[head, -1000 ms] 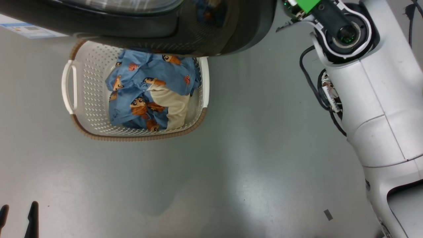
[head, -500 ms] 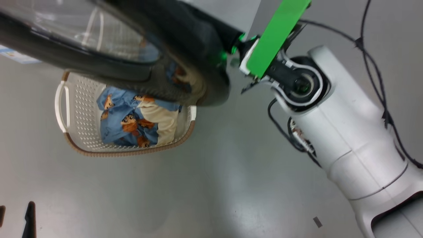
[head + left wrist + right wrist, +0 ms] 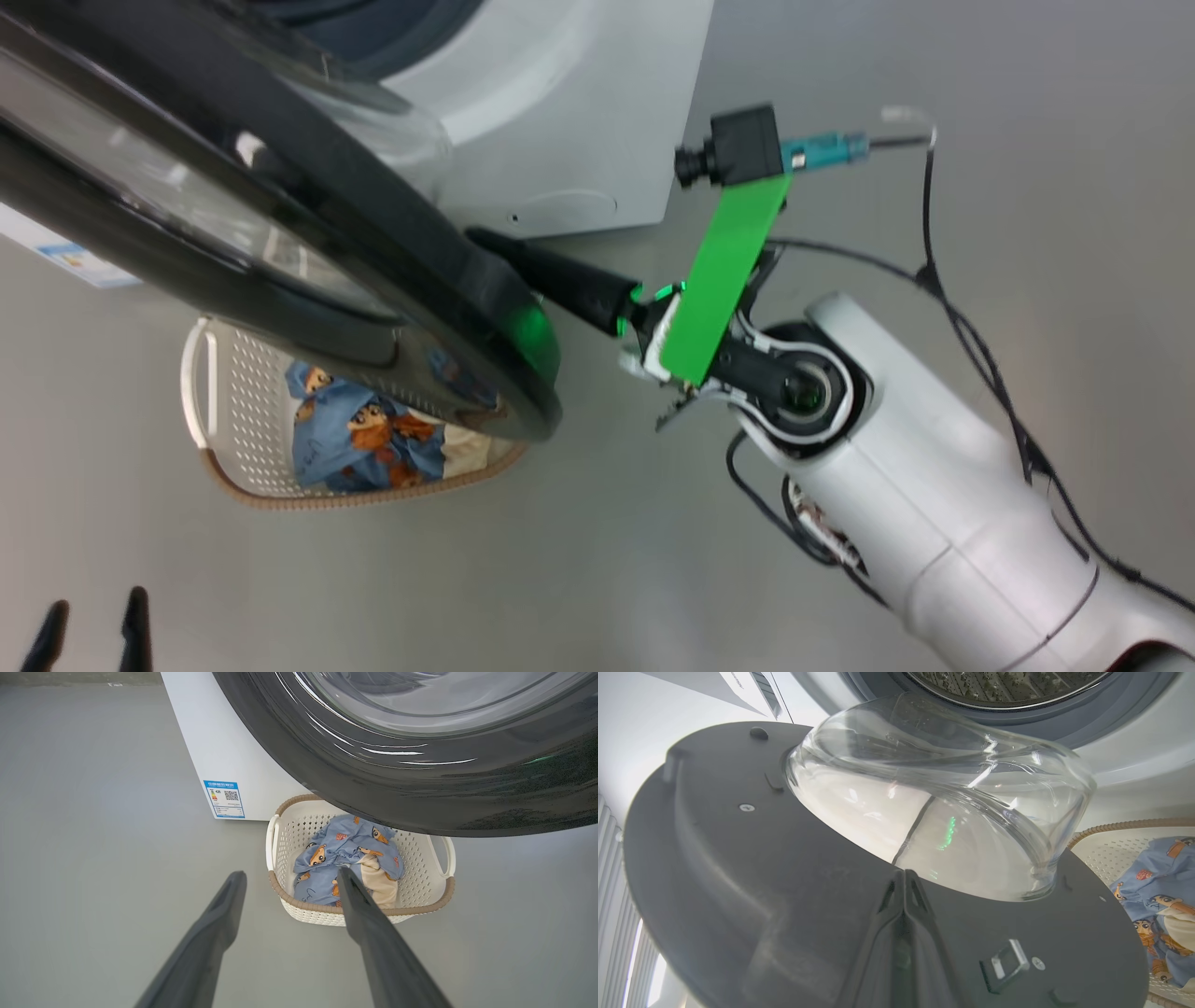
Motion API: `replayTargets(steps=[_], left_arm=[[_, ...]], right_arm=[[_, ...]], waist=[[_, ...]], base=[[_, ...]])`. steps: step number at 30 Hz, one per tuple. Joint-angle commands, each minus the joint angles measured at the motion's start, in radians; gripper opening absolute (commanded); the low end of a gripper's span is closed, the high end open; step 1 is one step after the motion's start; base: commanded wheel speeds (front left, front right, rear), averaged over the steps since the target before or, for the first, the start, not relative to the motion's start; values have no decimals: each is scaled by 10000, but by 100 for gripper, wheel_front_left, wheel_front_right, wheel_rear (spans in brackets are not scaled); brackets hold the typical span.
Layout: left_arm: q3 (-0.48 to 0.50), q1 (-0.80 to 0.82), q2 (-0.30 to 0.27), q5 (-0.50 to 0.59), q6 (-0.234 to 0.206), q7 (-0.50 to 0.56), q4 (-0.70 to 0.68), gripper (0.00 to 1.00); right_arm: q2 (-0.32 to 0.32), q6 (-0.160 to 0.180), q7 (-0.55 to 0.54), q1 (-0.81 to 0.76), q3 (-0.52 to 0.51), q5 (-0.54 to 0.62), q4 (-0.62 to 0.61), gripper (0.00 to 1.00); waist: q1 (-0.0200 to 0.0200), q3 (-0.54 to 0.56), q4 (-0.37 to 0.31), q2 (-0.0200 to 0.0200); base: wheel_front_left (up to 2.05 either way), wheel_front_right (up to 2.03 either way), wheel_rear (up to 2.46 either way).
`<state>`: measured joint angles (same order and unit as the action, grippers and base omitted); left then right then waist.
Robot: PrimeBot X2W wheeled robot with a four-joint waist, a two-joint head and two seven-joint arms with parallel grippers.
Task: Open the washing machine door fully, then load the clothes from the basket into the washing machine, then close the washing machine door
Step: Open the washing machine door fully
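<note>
The washing machine door [image 3: 308,187] stands swung out from the washing machine [image 3: 560,93], its black rim hanging over the basket [image 3: 243,411]. My right gripper [image 3: 485,241] is shut with nothing between its fingers, and its tips press on the door's grey inner face [image 3: 738,882] just below the glass bowl [image 3: 934,802]. The clothes [image 3: 345,854], blue printed fabric with a cream piece, lie bundled in the basket [image 3: 359,914] on the floor. Short of the basket, my left gripper [image 3: 289,875] hangs open and empty above the floor; it also shows as the left gripper [image 3: 98,602] low in the head view.
The steel drum [image 3: 1004,686] shows behind the door. A blue label sticker [image 3: 224,799] sits low on the machine's white side. My right forearm [image 3: 934,504] and its cables cross the floor at the right. Grey floor [image 3: 93,858] spreads left of the basket.
The head camera has swung upward, bringing the machine's front into view. The door has swung and now lies slanted across the view, with the right gripper's shut fingers on its inner side. The left gripper stays open.
</note>
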<state>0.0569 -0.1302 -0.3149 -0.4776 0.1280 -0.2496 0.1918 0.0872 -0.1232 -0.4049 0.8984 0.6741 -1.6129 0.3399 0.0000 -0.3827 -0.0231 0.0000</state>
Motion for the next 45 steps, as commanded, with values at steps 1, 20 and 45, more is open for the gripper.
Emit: replayTargets(steps=[1,20,45], left_arm=[[326,297,-171,88,27,-122,-66,100],[-360,731,727,751,27,-122,836,100],[-752,1169,1215,931,27,-122,1213,100]], right_arm=[[-305,-75,-56,-367,139,-86,-330,0],[-364,-75,-18,-2218,1001,-1311,172,0],[-368,-75,1568,-2151,3146,-3612,-461,0]], waist=[[0,540,18,0],[0,2291,1461,0],[0,2909,2975,0]], base=[[0,0,0],[0,0,0],[0,0,0]])
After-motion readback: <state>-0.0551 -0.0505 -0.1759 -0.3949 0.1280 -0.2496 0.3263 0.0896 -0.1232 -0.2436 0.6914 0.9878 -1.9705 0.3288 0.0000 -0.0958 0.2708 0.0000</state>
